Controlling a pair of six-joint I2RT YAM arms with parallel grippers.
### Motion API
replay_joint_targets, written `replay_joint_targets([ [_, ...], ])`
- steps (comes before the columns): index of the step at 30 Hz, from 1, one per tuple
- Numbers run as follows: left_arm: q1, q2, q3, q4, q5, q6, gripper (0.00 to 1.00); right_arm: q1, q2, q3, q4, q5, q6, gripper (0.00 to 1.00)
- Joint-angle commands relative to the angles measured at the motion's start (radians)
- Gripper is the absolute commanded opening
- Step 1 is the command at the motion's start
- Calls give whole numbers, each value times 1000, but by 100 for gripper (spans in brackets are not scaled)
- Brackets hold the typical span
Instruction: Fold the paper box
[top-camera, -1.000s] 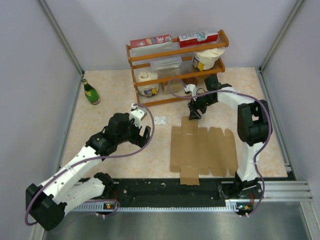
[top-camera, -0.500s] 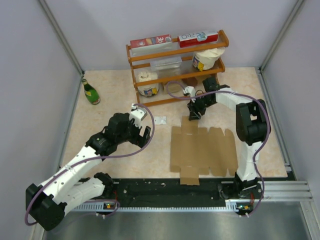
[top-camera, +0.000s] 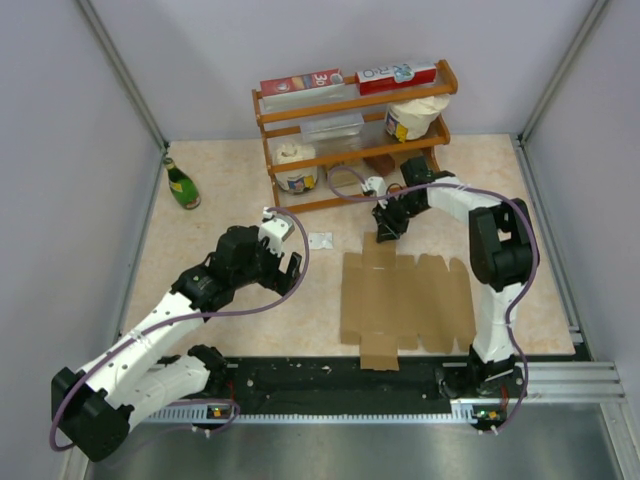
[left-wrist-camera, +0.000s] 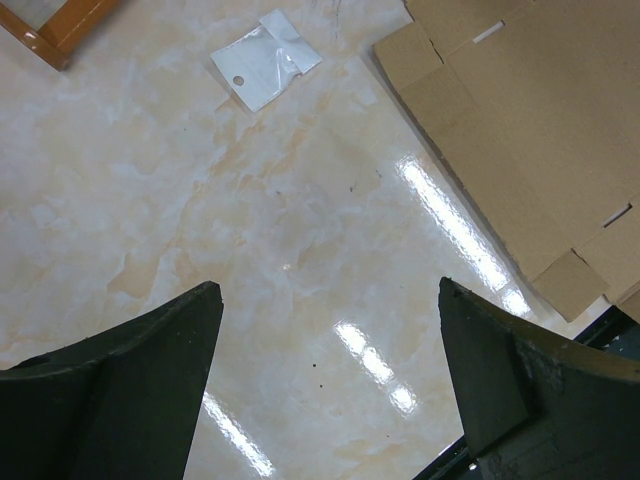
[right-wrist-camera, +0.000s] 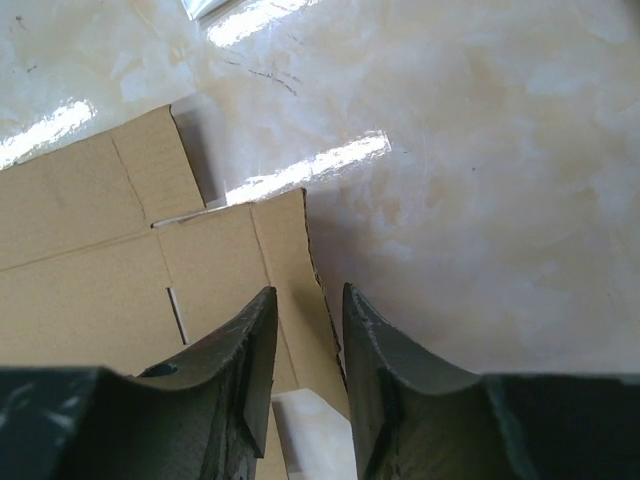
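Paper box — a flat die-cut sheet — lies centre-right on the bench. Right pincer straddles its far flap edge, jaws narrowly apart — clamping cannot be determined. Left pincer stands wide apart beside the sheet.

The box is cut from plain brown cardboard, matt and scored with creases. The table beneath it is finished in a pale marble pattern, so smooth and glossy that lights are mirrored in it. Just left of the box's far corner, a packet of thin, shiny plastic is seen, partly white. Behind the box, a rack is built of orange-brown varnished wood. Far left of the box, a bottle is finished in glossy dark green. The left gripper and right gripper are fitted with fingers of dark, matt plastic.
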Motion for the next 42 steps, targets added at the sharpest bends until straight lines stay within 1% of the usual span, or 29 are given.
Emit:
replay_joint_targets([
  [1, 4, -25, -1, 19, 6, 12, 92, 23, 4, 9, -11, -18, -6, 29],
  [3, 2, -31, -2, 19, 6, 14, 92, 23, 4, 14, -20, -21, -8, 25],
  [9, 2, -35, -2, 20, 7, 14, 92, 21, -5, 34, -65, -54, -21, 8],
  [14, 4, -41, -2, 22, 6, 14, 92, 23, -40, 49, -74, -82, -2, 0],
  [18, 4, -43, -1, 23, 6, 15, 92, 21, -79, 72, -77, -51, 29, 0],
  [21, 4, -44, -1, 23, 12, 14, 92, 23, -111, 66, -82, 7, 46, 0],
  [24, 4, -44, -1, 25, 13, 12, 92, 20, -145, 52, -82, 96, 75, 0],
  [27, 2, -44, 1, 26, 15, 9, 92, 18, -154, 54, -86, 238, 152, 0],
  [30, 4, -44, 3, 26, 16, 9, 92, 9, -166, 38, -88, 332, 213, 0],
  [32, 4, -44, 1, 26, 20, 8, 92, -6, -174, 20, -92, 337, 271, 0],
  [37, 4, -46, 1, 26, 29, 8, 92, -32, -220, -55, -77, 326, 327, 0],
  [39, 4, -48, 3, 26, 30, 6, 92, -51, -244, -81, -48, 334, 362, 0],
  [42, 2, -48, 3, 28, 35, 6, 92, -80, -267, -111, 15, 366, 460, 0],
])
